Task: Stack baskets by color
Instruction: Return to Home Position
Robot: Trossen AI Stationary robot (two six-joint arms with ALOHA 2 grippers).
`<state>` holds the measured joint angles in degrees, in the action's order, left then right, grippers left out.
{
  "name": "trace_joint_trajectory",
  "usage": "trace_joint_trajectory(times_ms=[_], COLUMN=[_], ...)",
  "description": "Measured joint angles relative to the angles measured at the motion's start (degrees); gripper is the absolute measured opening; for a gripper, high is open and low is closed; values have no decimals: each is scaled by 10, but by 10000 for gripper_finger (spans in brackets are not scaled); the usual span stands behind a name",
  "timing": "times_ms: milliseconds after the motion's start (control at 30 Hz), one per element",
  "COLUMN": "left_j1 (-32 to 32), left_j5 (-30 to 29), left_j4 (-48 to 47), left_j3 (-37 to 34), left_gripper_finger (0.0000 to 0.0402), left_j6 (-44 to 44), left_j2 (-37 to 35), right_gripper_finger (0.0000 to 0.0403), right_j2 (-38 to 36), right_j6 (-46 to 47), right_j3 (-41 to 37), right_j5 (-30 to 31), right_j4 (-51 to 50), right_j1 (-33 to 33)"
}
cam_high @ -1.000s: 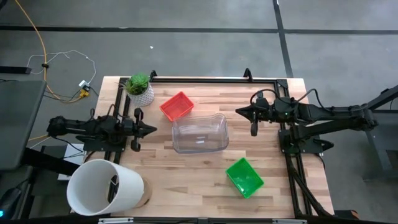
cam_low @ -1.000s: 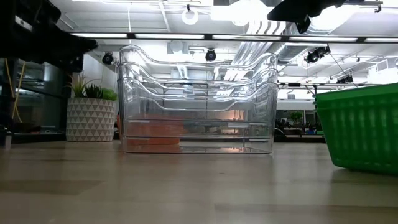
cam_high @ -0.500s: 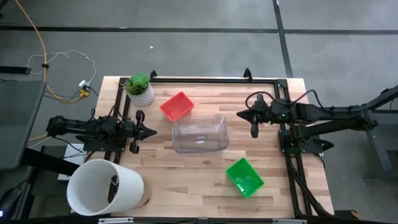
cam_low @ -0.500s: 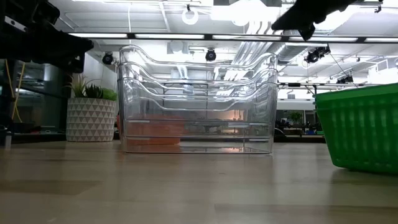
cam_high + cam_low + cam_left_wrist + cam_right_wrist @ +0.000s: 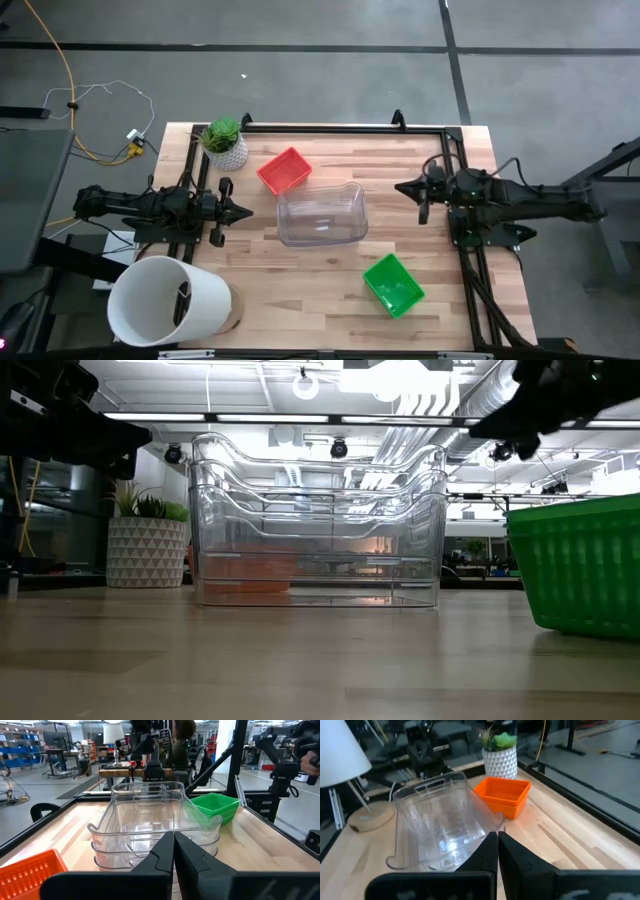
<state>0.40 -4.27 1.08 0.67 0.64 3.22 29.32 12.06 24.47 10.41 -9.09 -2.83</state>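
A stack of clear baskets (image 5: 321,214) stands on its bottom at the table's middle (image 5: 318,525) (image 5: 150,827) (image 5: 437,820). A red basket (image 5: 284,170) sits just beyond it toward the far left (image 5: 505,795) (image 5: 27,872). A green basket (image 5: 393,284) sits near the front right (image 5: 585,565) (image 5: 215,806). My left gripper (image 5: 247,210) is shut and level at the left edge, left of the clear stack, holding nothing (image 5: 174,842). My right gripper (image 5: 400,187) is shut above the table's right side, right of the clear stack, holding nothing (image 5: 498,842).
A potted plant (image 5: 224,142) stands at the far left corner. A lamp with a big white shade stands at the near left corner. Black rails (image 5: 340,127) run along the far, left and right edges. Bare wood (image 5: 300,285) lies between the clear stack and the front edge.
My right gripper has drawn back toward the table's right edge and come lower, still shut. The baskets and my left gripper have stayed where they were.
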Motion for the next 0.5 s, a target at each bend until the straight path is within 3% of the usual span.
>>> trace_joint_trajectory(times_ms=[233,500], left_j1=[0,0], left_j5=[0,0], left_j4=[0,0], left_j3=[0,0], left_gripper_finger=[1,2], left_j6=[0,0], left_j2=[0,0], right_gripper_finger=[0,0], right_j2=[-112,-174], right_j6=[27,39], right_j3=[-99,-183], right_j5=[-6,-23], right_j4=[49,80], right_j1=[-7,-1])
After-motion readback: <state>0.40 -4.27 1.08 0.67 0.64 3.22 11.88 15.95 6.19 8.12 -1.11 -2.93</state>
